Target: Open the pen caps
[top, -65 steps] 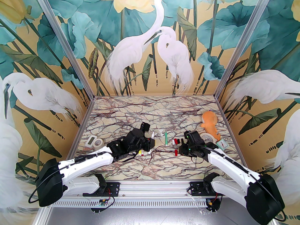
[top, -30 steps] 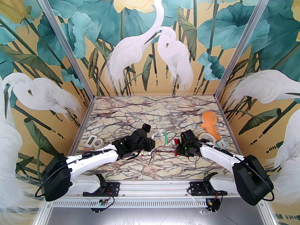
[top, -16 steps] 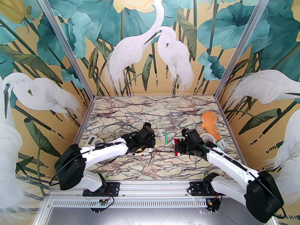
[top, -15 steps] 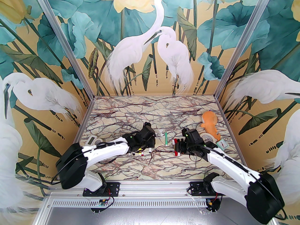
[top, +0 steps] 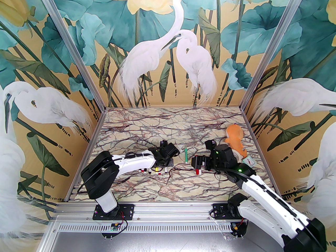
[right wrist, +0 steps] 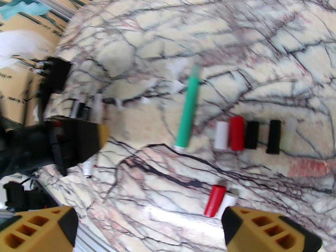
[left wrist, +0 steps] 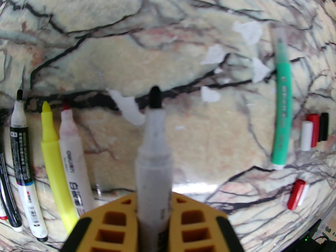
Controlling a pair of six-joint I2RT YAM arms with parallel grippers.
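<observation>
Marbled table [top: 183,188], left fingers [left wrist: 126,203] clamped on uncapped black-tipped marker [left wrist: 155,151], right fingers [right wrist: 288,227] spread wide, loose red cap [right wrist: 214,200] just beside them, green pen [right wrist: 189,109] nearby.

Held marker [left wrist: 154,161] barrel btm hidden betw. left fingers [left wrist: 126,206], cut off at frame edge.

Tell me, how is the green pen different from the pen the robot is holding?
The green pen lies loose on the table; the white marker is clamped in the left gripper. The green pen's barrel is green; the white marker's is greyish-white, with a bare black tip. Both are long, straight pens.
</observation>
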